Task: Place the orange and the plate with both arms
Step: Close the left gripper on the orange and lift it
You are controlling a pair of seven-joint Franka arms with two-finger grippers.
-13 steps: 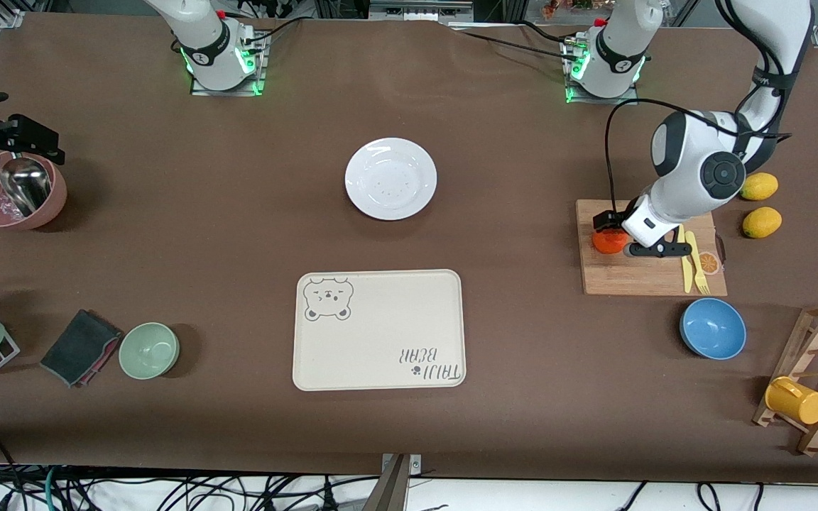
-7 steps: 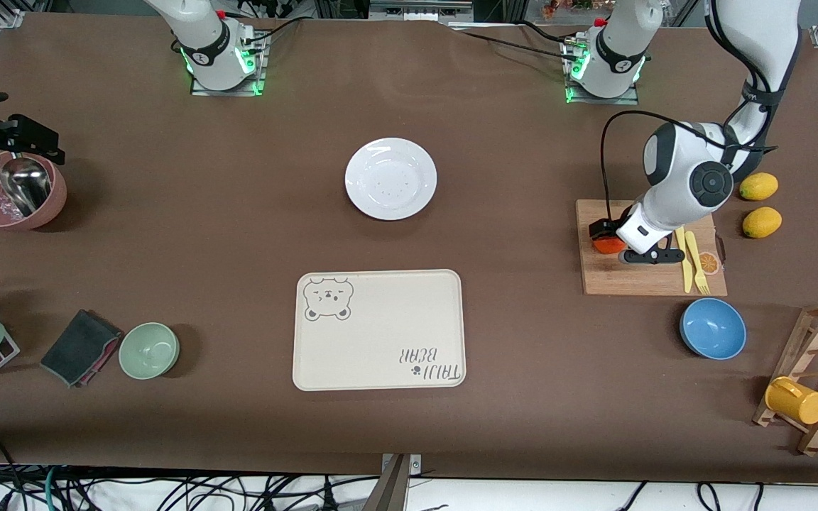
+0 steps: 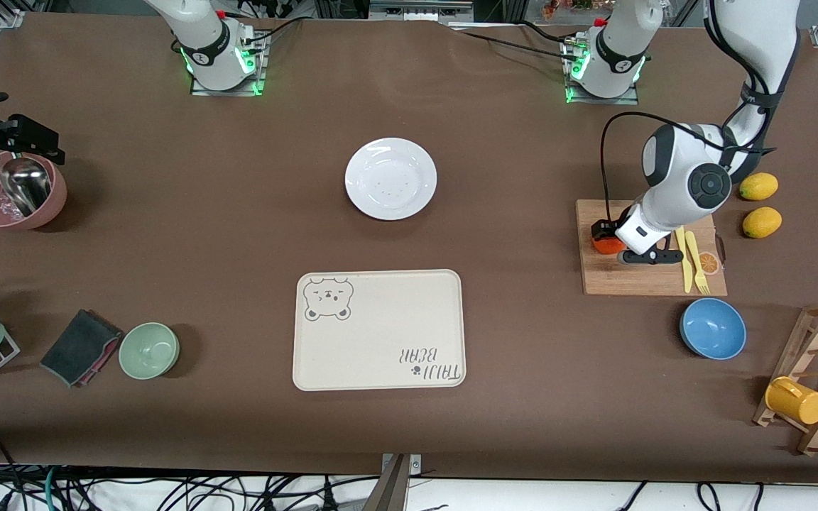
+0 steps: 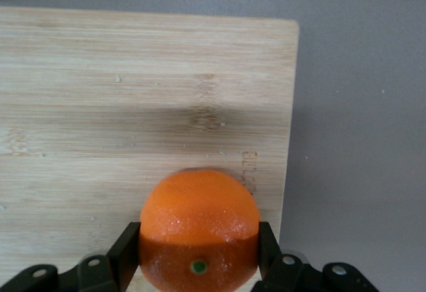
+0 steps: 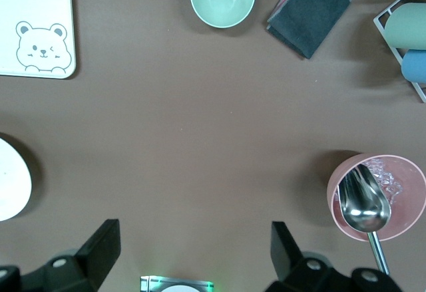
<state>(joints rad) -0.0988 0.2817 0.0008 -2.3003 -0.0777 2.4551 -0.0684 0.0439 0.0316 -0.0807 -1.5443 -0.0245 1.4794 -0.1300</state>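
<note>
Since the earlier front frame, the left gripper (image 3: 609, 240) is seen lowered and clenched on the orange (image 3: 603, 245), which is seated on the board (image 3: 650, 280) at its corner nearest the plate (image 3: 390, 178). Plate: untouched at table centre, farther from the camera than the tray (image 3: 379, 329).

Left wrist view: orange (image 4: 200, 229) is pinched between both fingers (image 4: 126, 252); grasp step judged done, lift is called for next.

Right wrist view: right gripper (image 5: 193, 252) is held spread, empty, waiting above bare table near the pink bowl (image 5: 406, 172).
</note>
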